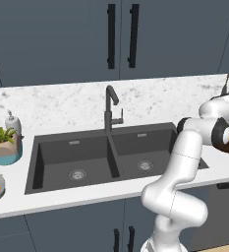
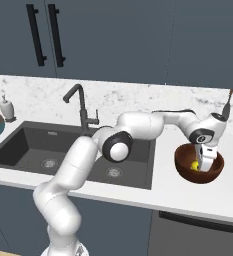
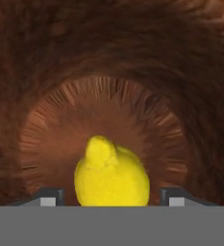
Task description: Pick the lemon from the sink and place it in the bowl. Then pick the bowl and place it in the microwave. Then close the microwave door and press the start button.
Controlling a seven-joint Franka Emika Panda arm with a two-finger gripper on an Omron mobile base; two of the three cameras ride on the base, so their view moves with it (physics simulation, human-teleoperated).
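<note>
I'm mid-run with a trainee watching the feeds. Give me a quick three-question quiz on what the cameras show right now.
1. True or false: the lemon lies inside the bowl.
2. On which side of the sink does the bowl stand, seen from the right base camera? A) left B) right C) inside it
3. How do the fingers of the gripper stand relative to the lemon in the hand camera?

Key
1. True.
2. B, on the counter.
3. Spread, one on each side of the lemon, with a gap showing on both sides.
</note>
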